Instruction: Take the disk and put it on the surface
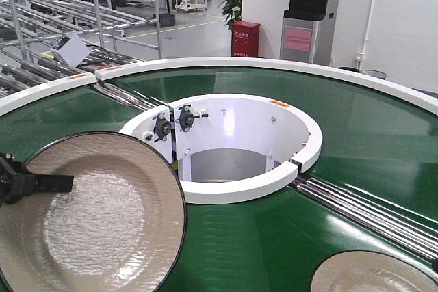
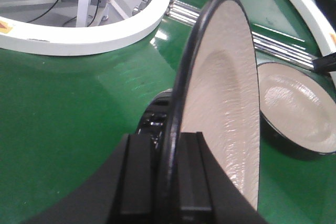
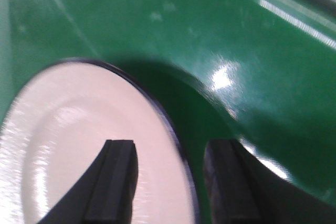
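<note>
A cream disk with a black rim [image 1: 96, 217] hangs tilted above the green belt at the front left; the left wrist view has it edge-on [image 2: 226, 87]. My left gripper [image 1: 67, 182] [image 2: 168, 137] is shut on its rim, one finger on each face. A second cream disk [image 1: 373, 275] [image 2: 296, 108] [image 3: 79, 145] lies flat on the belt at the front right. My right gripper [image 3: 170, 148] is open and straddles that disk's rim, one finger over the cream face and the other over the belt. The surface is in view.
The green ring belt [image 1: 383, 141] runs round a white inner ring [image 1: 239, 189] with an open well. Metal rollers [image 1: 369, 217] cross the belt at the right and back left. A white outer rim [image 1: 274, 65] bounds it. Racks [image 1: 61, 11] stand behind.
</note>
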You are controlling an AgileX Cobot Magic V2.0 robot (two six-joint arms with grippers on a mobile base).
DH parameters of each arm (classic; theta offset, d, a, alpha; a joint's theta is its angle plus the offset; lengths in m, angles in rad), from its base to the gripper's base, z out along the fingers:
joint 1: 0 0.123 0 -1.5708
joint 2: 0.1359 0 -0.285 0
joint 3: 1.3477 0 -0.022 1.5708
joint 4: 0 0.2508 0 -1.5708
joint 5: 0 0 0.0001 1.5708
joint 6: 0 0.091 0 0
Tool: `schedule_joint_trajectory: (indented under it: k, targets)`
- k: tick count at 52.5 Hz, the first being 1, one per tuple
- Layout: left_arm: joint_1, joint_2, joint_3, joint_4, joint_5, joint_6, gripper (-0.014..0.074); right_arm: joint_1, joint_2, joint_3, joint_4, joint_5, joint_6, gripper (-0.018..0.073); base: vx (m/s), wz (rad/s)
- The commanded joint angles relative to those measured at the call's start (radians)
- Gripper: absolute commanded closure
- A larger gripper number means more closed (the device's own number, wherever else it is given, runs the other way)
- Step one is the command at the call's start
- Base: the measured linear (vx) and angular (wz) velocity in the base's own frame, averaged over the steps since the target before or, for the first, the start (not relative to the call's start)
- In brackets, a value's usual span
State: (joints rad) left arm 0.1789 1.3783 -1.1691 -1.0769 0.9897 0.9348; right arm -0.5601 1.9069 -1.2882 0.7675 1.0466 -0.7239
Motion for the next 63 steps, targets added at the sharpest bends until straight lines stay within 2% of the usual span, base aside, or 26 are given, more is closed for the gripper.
schedule_joint_trajectory:
  k: [1,7,16,27,30,35,36,38,50,54,59,63]
  targets:
    - [0.000,-0.042,-0.035,-0.098,-0.020,-0.022,0.0598,-0.031,-0.023,-0.029,0.055,0.030,-0.065,0.0187,0.00,0.00]
    - [0.000,-0.042,-0.035,-0.091,-0.020,-0.022,0.0598,-0.036,-0.012,-0.029,0.054,0.041,-0.120,0.0187,0.00,0.00]
    - [0.000,-0.042,-0.035,-0.083,-0.023,-0.023,0.0598,-0.014,0.043,-0.029,0.122,0.113,-0.177,0.0187,0.00,0.00]
    - [0.000,-0.042,-0.035,-0.083,-0.023,-0.023,0.0598,0.099,0.123,-0.027,0.134,0.147,-0.180,0.0207,0.00,0.00]
    - [0.000,-0.041,-0.035,-0.082,-0.025,-0.023,0.0598,0.129,0.130,-0.027,0.135,0.147,-0.185,0.0283,0.00,0.00]
    - [0.000,-0.041,-0.035,-0.083,-0.025,-0.025,0.0598,0.145,0.119,-0.028,0.174,0.151,-0.195,0.0549,0.00,0.00]
    - [0.000,-0.041,-0.035,-0.083,-0.025,-0.025,0.0598,0.144,0.114,-0.028,0.184,0.151,-0.194,0.0576,0.00,0.00]
    - [0.000,-0.041,-0.035,-0.083,-0.024,-0.031,0.0598,0.133,0.097,-0.028,0.217,0.155,-0.175,0.0575,0.00,0.00]
    - [0.000,-0.041,-0.035,-0.083,-0.060,-0.153,0.0598,0.095,-0.054,-0.028,0.514,0.223,-0.126,0.0568,0.00,0.00]
    - [0.000,-0.041,-0.035,-0.083,-0.069,-0.210,0.0598,0.095,-0.136,-0.028,0.626,0.222,-0.071,0.0568,0.00,0.00]
    - [0.000,-0.041,-0.035,-0.085,-0.072,-0.299,0.0598,0.096,-0.222,-0.028,0.695,0.222,0.002,0.0568,0.00,0.00]
    - [0.000,-0.041,-0.035,-0.085,-0.068,-0.387,0.0598,0.096,-0.293,-0.028,0.709,0.222,0.038,0.0568,0.00,0.00]
